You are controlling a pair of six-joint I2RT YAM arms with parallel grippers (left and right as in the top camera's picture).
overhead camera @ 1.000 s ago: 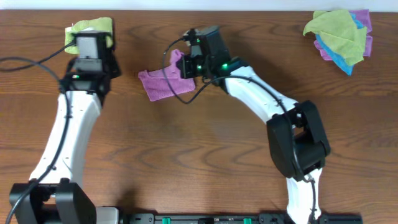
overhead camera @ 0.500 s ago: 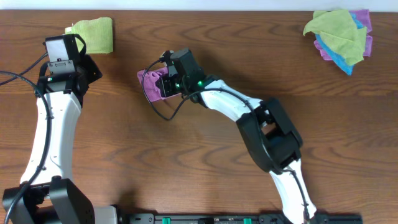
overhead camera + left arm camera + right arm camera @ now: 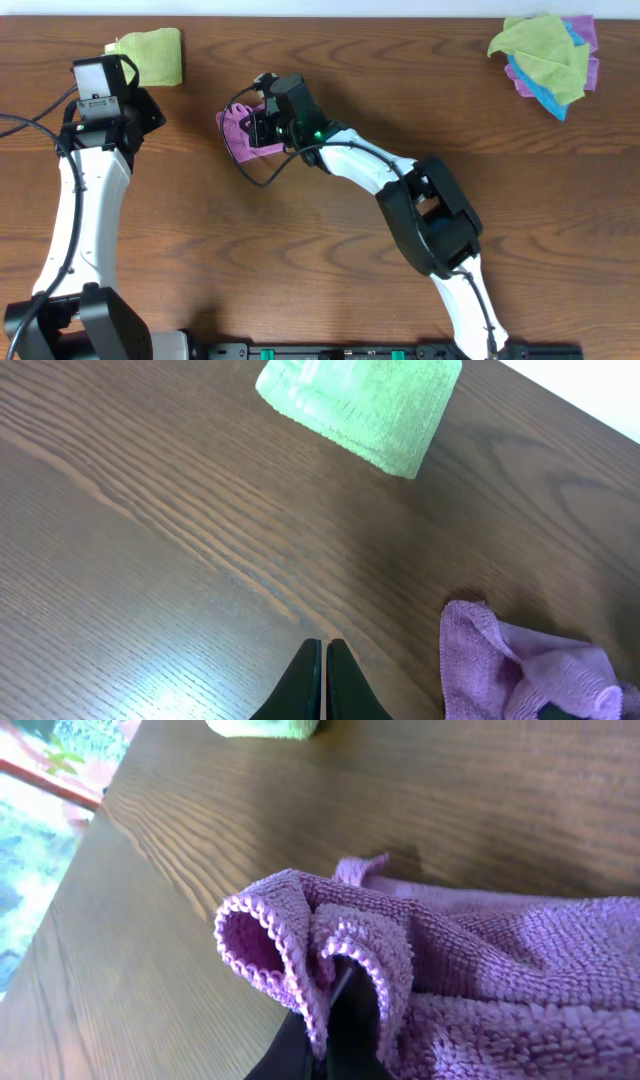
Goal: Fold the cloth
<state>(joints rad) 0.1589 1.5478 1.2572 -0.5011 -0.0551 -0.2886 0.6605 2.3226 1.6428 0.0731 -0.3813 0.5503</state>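
The lilac-purple cloth (image 3: 240, 134) lies bunched on the table left of centre. It also shows in the right wrist view (image 3: 480, 970) and at the lower right of the left wrist view (image 3: 520, 670). My right gripper (image 3: 262, 125) is shut on the cloth's hemmed edge, its fingertips (image 3: 335, 1010) pinching a fold that curls over them. My left gripper (image 3: 323, 660) is shut and empty, hovering over bare wood to the left of the cloth, near the table's left side (image 3: 105, 95).
A folded yellow-green cloth (image 3: 150, 52) lies at the back left, also seen in the left wrist view (image 3: 365, 400). A pile of green, blue and purple cloths (image 3: 548, 55) sits at the back right corner.
My right gripper has carried the cloth's edge leftward, bunching the cloth smaller. My left arm drew back from the green cloth a second ago and has since stayed still.
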